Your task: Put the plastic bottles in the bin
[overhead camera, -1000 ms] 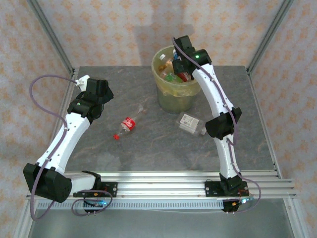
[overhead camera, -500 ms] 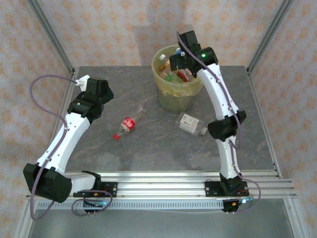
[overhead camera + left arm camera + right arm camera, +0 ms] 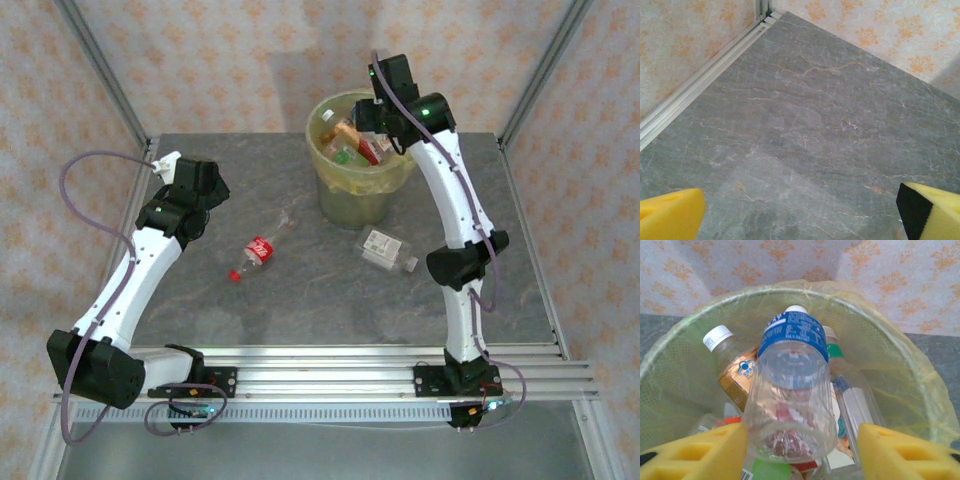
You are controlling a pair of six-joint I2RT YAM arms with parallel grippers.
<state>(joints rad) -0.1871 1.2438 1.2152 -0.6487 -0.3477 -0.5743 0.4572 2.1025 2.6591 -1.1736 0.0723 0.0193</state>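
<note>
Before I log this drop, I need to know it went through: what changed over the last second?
The right arm shifted toward the far-right rim of the bin; its jaws stand apart, the blue-label bottle between them, resting among other bottles inside. The left arm, the red-label bottle and the white-label bottle on the table stayed put.

The table [image 3: 300,295] carries 1 bin [image 3: 352,203], 1 red-labelled bottle [image 3: 258,251] and 1 white-labelled bottle [image 3: 386,249].
</note>
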